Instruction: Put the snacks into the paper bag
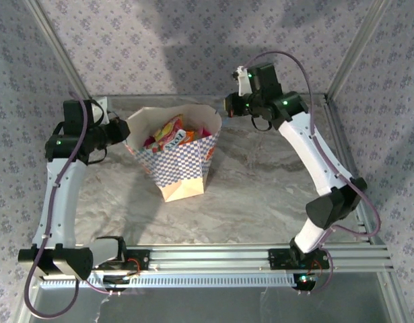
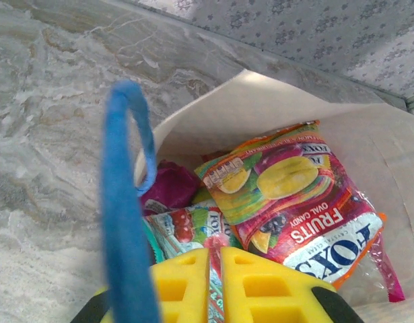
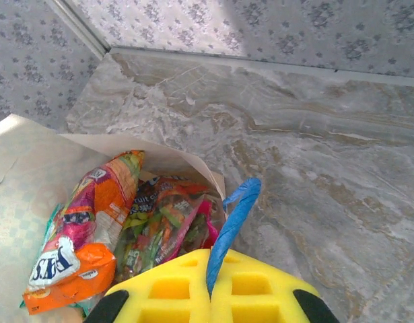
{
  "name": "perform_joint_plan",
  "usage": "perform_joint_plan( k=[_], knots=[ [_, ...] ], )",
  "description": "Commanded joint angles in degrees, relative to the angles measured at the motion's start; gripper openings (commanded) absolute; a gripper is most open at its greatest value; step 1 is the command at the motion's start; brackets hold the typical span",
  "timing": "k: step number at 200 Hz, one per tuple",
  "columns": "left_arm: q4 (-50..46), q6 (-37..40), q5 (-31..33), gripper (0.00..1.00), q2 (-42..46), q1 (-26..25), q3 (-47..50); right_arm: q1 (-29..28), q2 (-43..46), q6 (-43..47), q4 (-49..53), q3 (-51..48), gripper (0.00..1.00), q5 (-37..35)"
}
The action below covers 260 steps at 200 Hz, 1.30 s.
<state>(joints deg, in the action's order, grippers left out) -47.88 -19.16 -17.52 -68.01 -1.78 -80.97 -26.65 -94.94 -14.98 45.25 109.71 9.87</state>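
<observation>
The paper bag (image 1: 180, 171) stands upright mid-table with its mouth open and several snacks inside. In the left wrist view a large fruit-print packet (image 2: 294, 195) lies on top, beside a purple packet (image 2: 167, 187) and a teal-white packet (image 2: 186, 229). My left gripper (image 2: 215, 250) reaches over the bag's left rim (image 1: 124, 132). It is slightly open and empty, and a blue cord handle (image 2: 122, 202) loops just left of it. My right gripper (image 3: 211, 254) sits at the bag's right rim (image 1: 228, 105), shut on the other blue handle (image 3: 235, 215).
The marble tabletop (image 1: 260, 182) spreads around the bag. Patterned walls with metal corner posts (image 1: 358, 47) close in the back and sides. An aluminium rail (image 1: 213, 259) carrying both arm bases runs along the near edge.
</observation>
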Motion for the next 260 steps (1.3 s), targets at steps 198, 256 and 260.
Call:
perform_joint_plan(
  k=[198, 256, 260],
  knots=[
    [-1.5, 0.1, 2.0, 0.53, 3.3, -2.7, -4.3, 4.6, 17.7, 1.0, -0.5, -11.4, 0.80, -4.0],
    [-5.5, 6.3, 8.4, 0.56, 12.8, -2.3, -1.9, 7.3, 24.1, 2.5, -1.5, -21.0, 0.90, -9.7],
    [-6.5, 6.6, 9.6, 0.56, 13.2, -2.3, -1.9, 7.6, 24.6, 2.5, -1.8, -22.0, 0.90, -9.9]
  ],
)
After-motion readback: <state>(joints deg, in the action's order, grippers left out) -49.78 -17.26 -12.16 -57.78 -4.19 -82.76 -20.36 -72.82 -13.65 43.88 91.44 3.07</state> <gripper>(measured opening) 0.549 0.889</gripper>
